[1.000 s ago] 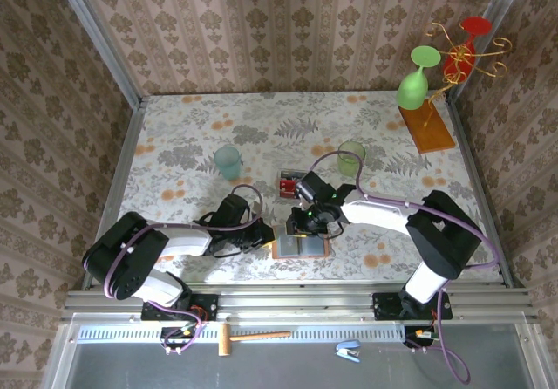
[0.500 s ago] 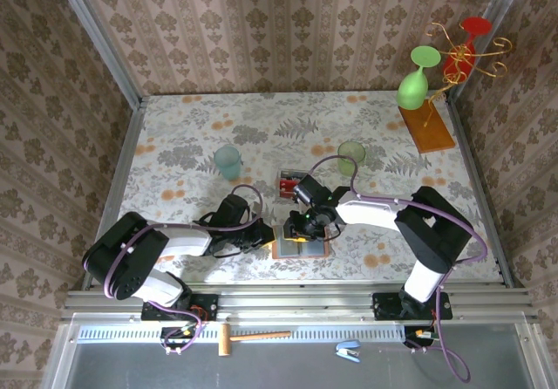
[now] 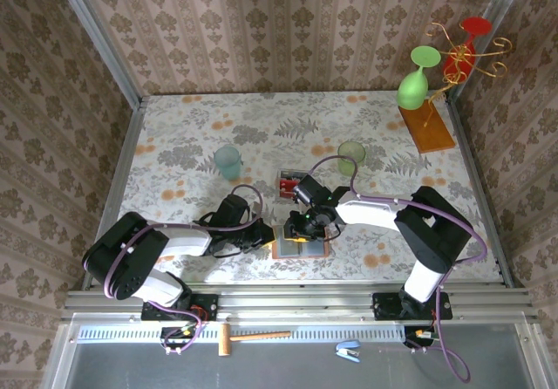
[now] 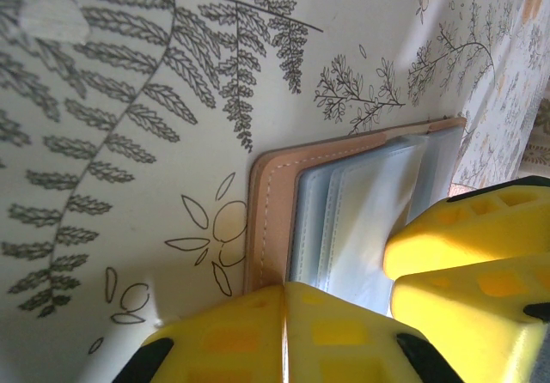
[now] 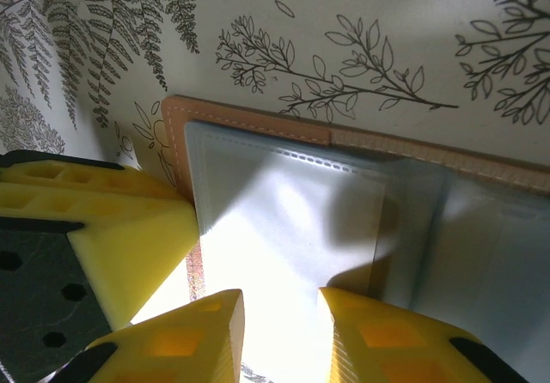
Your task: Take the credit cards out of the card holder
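From above, the card holder point(image 3: 301, 248) lies open and flat on the table point(image 3: 174, 136), near the front edge at the middle, with both arms bent low and reaching inward to it. The left claw point(image 3: 272, 235) meets it from the left, and the right claw point(image 3: 301, 229) comes down over its far side.

The wrist cameras give the detail that the overhead view lacks. The left wrist view shows that claw's fingers point(image 4: 249, 331) pressed together, closed, with their tips at the tan stitched edge of the holder. The right claw's yellow fingers point(image 4: 464, 228) rest on the grey-blue sleeves beyond. In the right wrist view its own fingers point(image 5: 198, 331) stand a little apart over a glossy clear sleeve, with nothing clamped between them. The left claw's finger touches the holder's left edge.

The sleeves look pale and clear, and glare hides what they contain. Only the overhead view takes in the small clear box point(image 3: 288, 182) just behind the right claw, holding flat red pieces too small to make out. A teal cup point(image 3: 227, 160) and a green cup point(image 3: 351, 154) stand further back; their contents cannot be told
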